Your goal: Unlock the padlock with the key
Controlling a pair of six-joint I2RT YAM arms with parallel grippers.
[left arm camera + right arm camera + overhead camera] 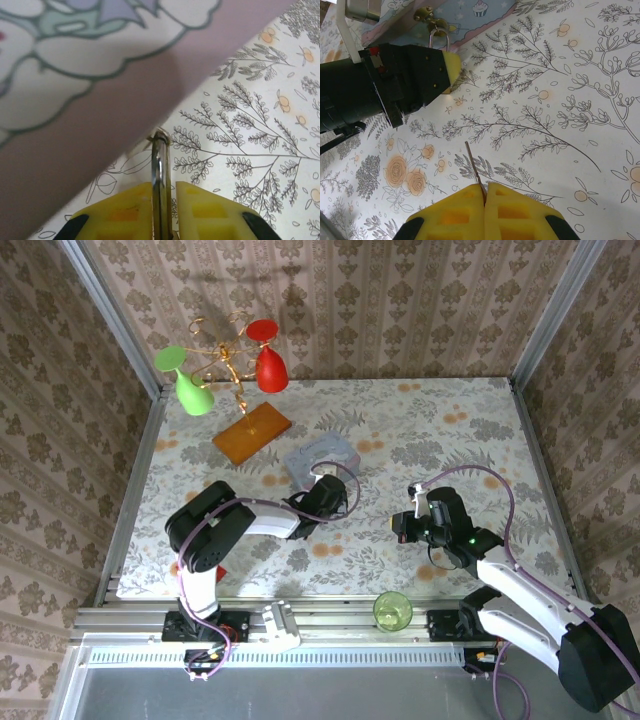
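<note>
Beside the tin [322,455], the left claw [163,192] grips the padlock [161,155], well apart from the right claw [485,195] pinching the key [473,162]

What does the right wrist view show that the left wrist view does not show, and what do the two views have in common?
Right wrist view: the key pinched in the shut right claw, and the brass clasp of the tin.
Left wrist view: the large cartoon print on the tin, seen very close.
Both: the left claw shut on the padlock, with its silver shackle between the yellow pads, plus the tin and the leaf-patterned tablecloth.
</note>
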